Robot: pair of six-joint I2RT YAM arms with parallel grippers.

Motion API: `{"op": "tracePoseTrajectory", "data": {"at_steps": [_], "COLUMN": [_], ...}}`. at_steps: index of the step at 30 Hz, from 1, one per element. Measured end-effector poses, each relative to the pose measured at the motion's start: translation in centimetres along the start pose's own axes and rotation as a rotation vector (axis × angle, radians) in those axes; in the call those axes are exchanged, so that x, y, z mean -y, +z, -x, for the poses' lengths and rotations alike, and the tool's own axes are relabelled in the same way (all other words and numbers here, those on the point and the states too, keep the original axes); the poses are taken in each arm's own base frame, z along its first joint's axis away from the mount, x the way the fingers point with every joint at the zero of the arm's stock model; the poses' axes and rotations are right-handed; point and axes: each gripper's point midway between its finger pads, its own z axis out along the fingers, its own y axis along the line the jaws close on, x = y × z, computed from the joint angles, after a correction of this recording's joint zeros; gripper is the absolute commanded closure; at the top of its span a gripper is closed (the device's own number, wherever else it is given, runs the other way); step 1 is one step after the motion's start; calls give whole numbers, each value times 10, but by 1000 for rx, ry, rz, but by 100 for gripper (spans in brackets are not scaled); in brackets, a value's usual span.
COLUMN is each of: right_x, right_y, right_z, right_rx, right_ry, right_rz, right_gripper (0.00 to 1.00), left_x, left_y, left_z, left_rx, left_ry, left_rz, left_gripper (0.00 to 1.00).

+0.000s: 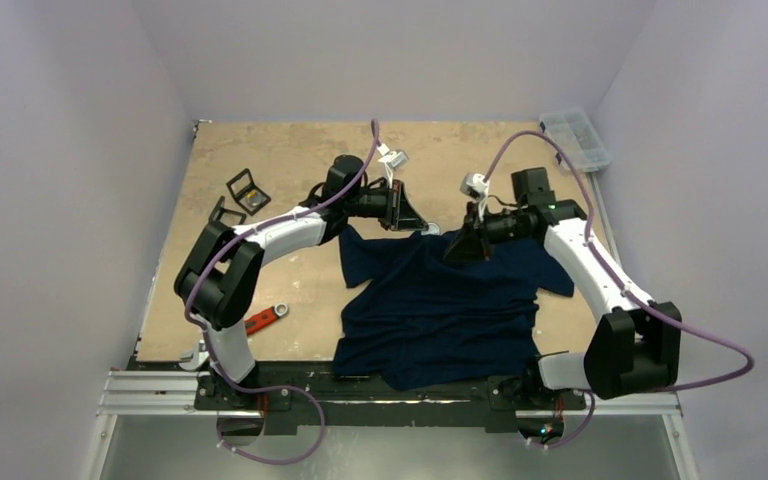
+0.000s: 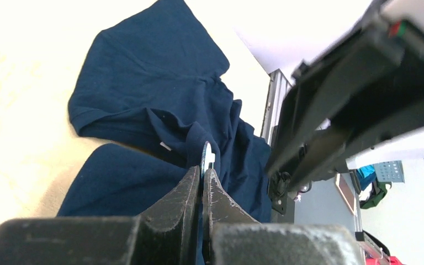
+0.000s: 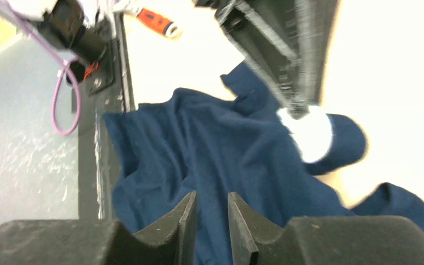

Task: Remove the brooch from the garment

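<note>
My left hand (image 2: 203, 172) is clenched tight on the brooch (image 2: 207, 157), a small pale disc seen edge-on at its fingertips. My right hand (image 3: 210, 194) has its jaws parted and grips nothing, hanging over the cloth.

The T-shirt (image 1: 440, 310) lies rumpled across the near middle of the bench (image 1: 280, 160), and the brooch sits at its far end, between the two hands.

I judge this to be the pulling-off step. The brooch is gripped but, I think, not yet clear of the fabric, since a ridge of navy cloth rises right up to it. Next I would want the right hand to pin the cloth beside the brooch while the left draws it away slowly, so the shirt does not lift.

The overhead view gives the layout, and I can pick out the brooch there. The left wrist view shows the grip itself, while the right wrist view shows the brooch only as a blurred white blob at the left hand's tip.
</note>
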Motion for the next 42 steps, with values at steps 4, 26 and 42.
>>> {"op": "tracePoseTrajectory", "data": {"at_steps": [4,26,42], "right_x": [18,33,21], "right_y": [-32,-1,19], "right_z": [18,21,47], "right_rx": [100,152,274], "right_ry": [36,121,202], "right_rz": [-73,19,74], "right_gripper": [66,68,63], "left_x": [9,36,45], "left_y": [-3,-8,-6], "left_z": [1,14,24], "left_rx": [4,42,75], "left_ry": [17,93,38], "left_rz": [-35,-131,-172], "left_gripper": [100,100,100]}}
